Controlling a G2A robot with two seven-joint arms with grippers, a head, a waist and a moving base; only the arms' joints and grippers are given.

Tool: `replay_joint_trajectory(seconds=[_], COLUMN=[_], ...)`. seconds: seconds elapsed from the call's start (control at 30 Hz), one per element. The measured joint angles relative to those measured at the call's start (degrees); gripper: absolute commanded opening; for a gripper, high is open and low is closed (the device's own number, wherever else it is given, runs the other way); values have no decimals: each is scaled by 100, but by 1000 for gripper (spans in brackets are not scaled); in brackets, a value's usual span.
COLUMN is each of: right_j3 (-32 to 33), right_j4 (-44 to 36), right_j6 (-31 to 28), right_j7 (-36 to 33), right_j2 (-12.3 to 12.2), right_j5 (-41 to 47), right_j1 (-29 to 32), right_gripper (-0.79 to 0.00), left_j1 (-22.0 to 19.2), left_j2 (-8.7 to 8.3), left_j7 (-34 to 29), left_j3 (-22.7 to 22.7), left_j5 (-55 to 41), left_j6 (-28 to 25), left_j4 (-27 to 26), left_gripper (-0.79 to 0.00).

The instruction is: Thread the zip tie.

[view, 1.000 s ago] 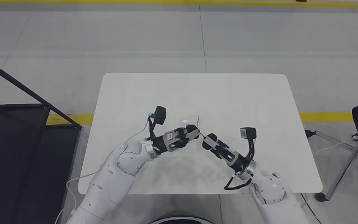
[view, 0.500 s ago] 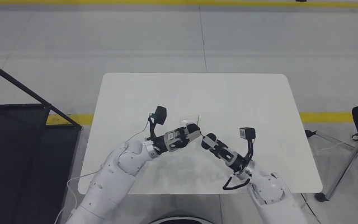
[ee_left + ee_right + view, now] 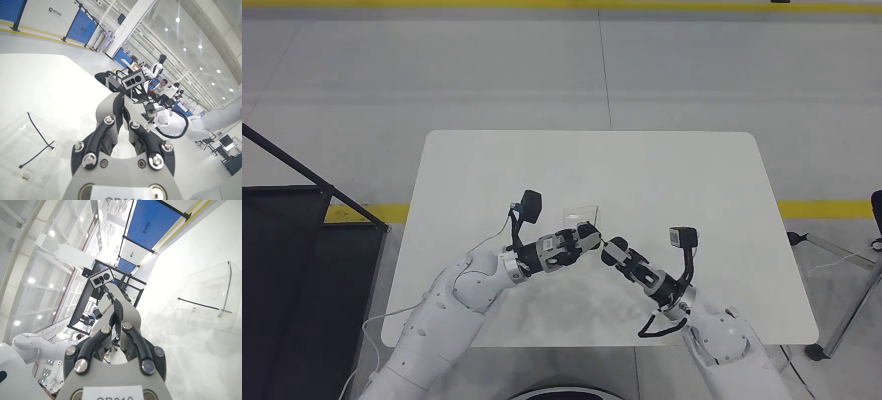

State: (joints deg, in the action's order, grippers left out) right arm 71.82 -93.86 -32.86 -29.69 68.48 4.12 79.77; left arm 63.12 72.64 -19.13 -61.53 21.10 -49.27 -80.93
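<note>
Two black zip ties (image 3: 198, 303), crossed near one end, inside clear tray (image 3: 208, 283).

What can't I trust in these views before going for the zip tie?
- Left wrist view: whether the zip ties are threaded or merely crossing; too small to tell.
- Top view: the ties inside the clear tray; too thin to see.
- Top view: whether the left claw and right claw touch; too small, crowded together.

Clear tray (image 3: 581, 208) walls stand just beyond the left fingers (image 3: 106, 108); open table (image 3: 712, 200) either side
</note>
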Motion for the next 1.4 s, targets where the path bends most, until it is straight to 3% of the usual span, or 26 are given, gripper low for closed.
replay_joint_trajectory(seconds=[0.2,0.5,0.63,0.73,0.77,1.13,1.17,1.23,1.27,1.3,1.4], right_j3=[-16,-28,-38,-45,-46,-64,-65,-66,-67,-66,-29], right_j4=[1,7,5,6,8,20,20,23,24,25,23], right_j6=[-12,-25,-13,-14,-14,0,1,0,-2,-4,-11], right_j7=[-21,-33,-36,-44,-45,-40,-40,-30,-22,-13,65], right_j2=[-6,-14,-17,-20,-20,-28,-28,-29,-29,-29,-31], right_j5=[-9,-7,-17,-18,-17,-14,-12,-2,4,10,39], right_j1=[1,-6,-9,-15,-16,-30,-32,-32,-33,-33,-15], right_gripper=[-785,-785,-785,-785,-785,-785,-686,-191,-68,0,0], left_j1=[-13,-30,-37,-43,-45,-64,-65,-68,-67,-64,-41], left_j2=[-3,-9,-12,-15,-15,-20,-20,-21,-21,-21,-21], left_j7=[54,95,110,108,106,151,154,171,189,214,329], left_j3=[13,36,43,53,55,87,89,91,89,84,50], left_j5=[-2,15,21,18,18,42,44,52,59,67,127], left_j6=[11,1,-9,3,4,-14,-14,-22,-25,-25,17], left_j4=[16,39,47,51,52,79,81,82,82,82,61], left_gripper=[-619,-705,-646,-702,-782,-785,-785,-785,-785,-785,-785])
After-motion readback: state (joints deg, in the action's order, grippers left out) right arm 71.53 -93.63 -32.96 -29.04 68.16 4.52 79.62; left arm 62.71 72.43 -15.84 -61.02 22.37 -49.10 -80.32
